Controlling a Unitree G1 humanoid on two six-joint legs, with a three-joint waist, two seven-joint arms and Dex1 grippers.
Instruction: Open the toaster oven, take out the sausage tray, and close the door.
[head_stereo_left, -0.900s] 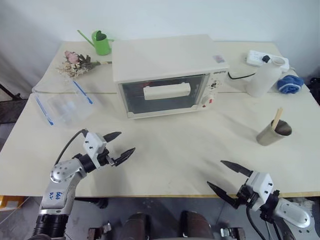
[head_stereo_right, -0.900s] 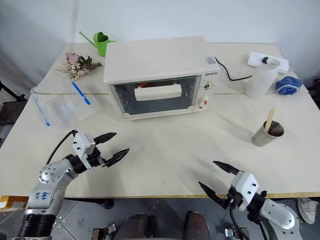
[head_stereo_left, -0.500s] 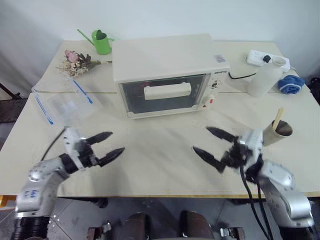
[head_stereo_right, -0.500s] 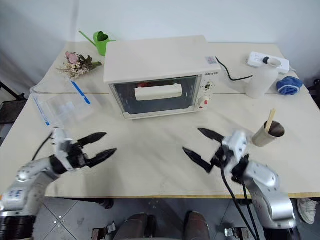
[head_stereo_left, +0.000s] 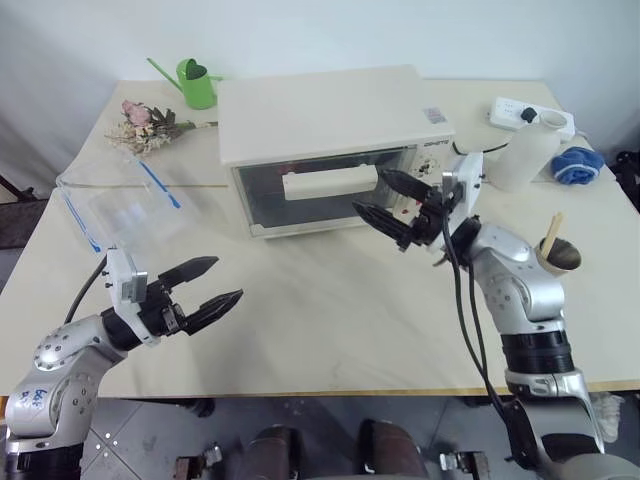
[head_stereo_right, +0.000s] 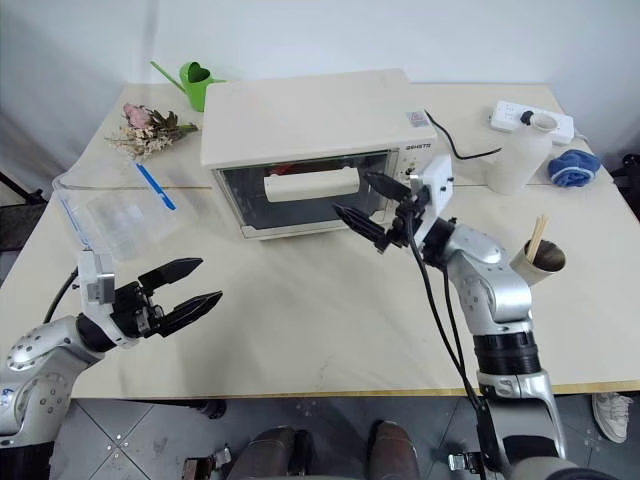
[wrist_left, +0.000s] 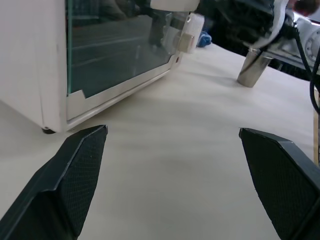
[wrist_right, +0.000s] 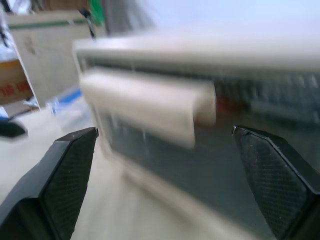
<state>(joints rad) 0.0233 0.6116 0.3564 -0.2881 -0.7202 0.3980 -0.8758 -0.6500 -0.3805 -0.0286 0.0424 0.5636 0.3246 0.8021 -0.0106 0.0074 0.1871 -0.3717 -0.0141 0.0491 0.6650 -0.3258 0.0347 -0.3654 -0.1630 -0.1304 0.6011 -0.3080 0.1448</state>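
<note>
The cream toaster oven (head_stereo_left: 330, 115) stands at the back middle of the table. Its glass door (head_stereo_left: 305, 200) is shut, with the wide cream handle (head_stereo_left: 330, 183) across it. My right gripper (head_stereo_left: 370, 192) is open in front of the door, just right of the handle, one finger nearer the oven and one farther out. In the right wrist view the handle (wrist_right: 145, 107) lies between the open fingers (wrist_right: 70, 165), not touched. My left gripper (head_stereo_left: 228, 279) hovers open over the table's front left, pointing toward the oven (wrist_left: 40, 60). The sausage tray is hidden behind the dark glass.
A clear plastic box with blue clips (head_stereo_left: 125, 205) lies left of the oven. A green watering can (head_stereo_left: 195, 82) and dried flowers (head_stereo_left: 145, 120) sit at the back left. A white bottle (head_stereo_left: 520, 150), blue cloth (head_stereo_left: 580, 165), power strip (head_stereo_left: 510, 112) and metal cup (head_stereo_left: 558, 258) stand at the right.
My right arm has swung up from the table's front edge to the oven door, beside the handle. The left gripper has drifted a little to the left. Both stay open.
</note>
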